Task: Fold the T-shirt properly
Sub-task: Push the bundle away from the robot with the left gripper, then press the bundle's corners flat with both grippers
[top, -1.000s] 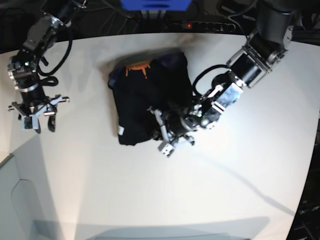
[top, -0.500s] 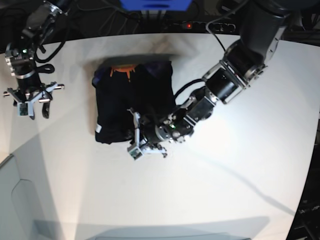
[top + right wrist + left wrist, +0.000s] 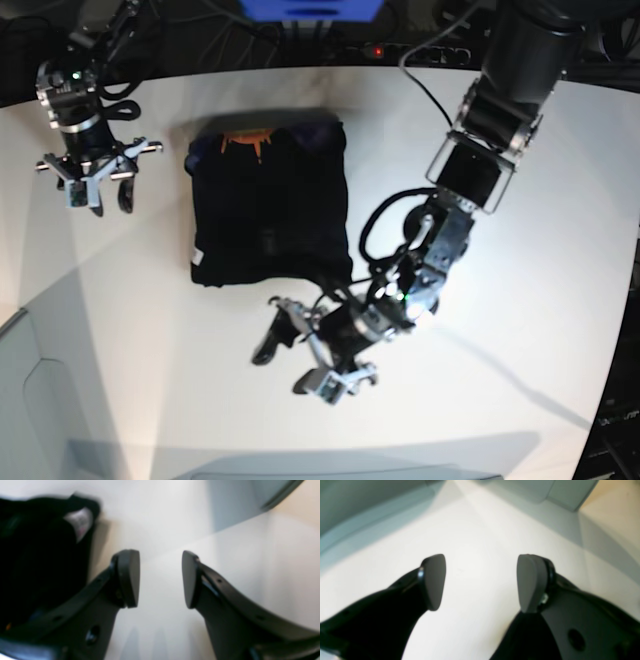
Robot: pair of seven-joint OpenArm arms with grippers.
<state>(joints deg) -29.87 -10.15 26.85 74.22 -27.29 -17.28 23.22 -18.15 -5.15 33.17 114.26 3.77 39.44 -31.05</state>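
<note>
On the white table [image 3: 520, 240] in the base view, the T-shirt [image 3: 270, 205] is lying as a compact black rectangle, with an orange print showing at its far edge and a small white tag [image 3: 197, 253] at its near left corner. The left gripper [image 3: 300, 365] is hovering just in front of the shirt's near edge, apart from the cloth, its jaws spread wide and holding nothing. The right gripper [image 3: 97, 190] is hanging well to the left of the shirt, its jaws also parted and empty.

In the left wrist view, the left gripper [image 3: 480, 582] is showing two grey pads [image 3: 433, 580] standing far apart over bare table, with nothing between them.

In the right wrist view, the right gripper [image 3: 160, 578] is showing its pads [image 3: 130, 576] apart over the table. The T-shirt [image 3: 37, 562] is appearing as a blurred black mass to the left of the gripper, with the pale tag [image 3: 80, 522] at its edge.
</note>
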